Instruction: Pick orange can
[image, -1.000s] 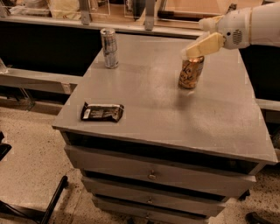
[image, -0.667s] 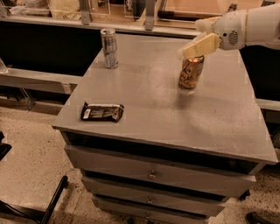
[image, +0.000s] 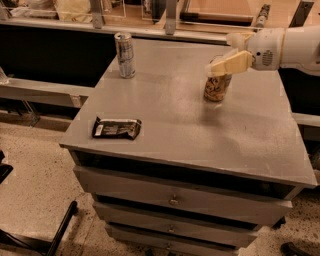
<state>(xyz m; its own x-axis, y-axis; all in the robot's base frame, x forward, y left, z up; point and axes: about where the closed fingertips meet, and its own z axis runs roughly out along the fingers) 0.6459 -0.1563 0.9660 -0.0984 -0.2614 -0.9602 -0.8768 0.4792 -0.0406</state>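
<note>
The orange can (image: 217, 87) stands upright on the grey cabinet top (image: 190, 125), right of its middle and toward the back. It has an orange-tan body with dark lettering. My gripper (image: 222, 66) reaches in from the right on a white arm (image: 285, 47) and sits right at the can's top, covering its lid. The can's base rests on the surface.
A taller silver-grey can (image: 125, 55) stands at the back left of the cabinet top. A dark snack packet (image: 116, 128) lies near the front left edge. Drawers (image: 172, 200) face front below. A counter with railing (image: 150, 25) runs behind.
My gripper has come down a little onto the top of the orange can. The can, the silver can and the packet have stayed in place.
</note>
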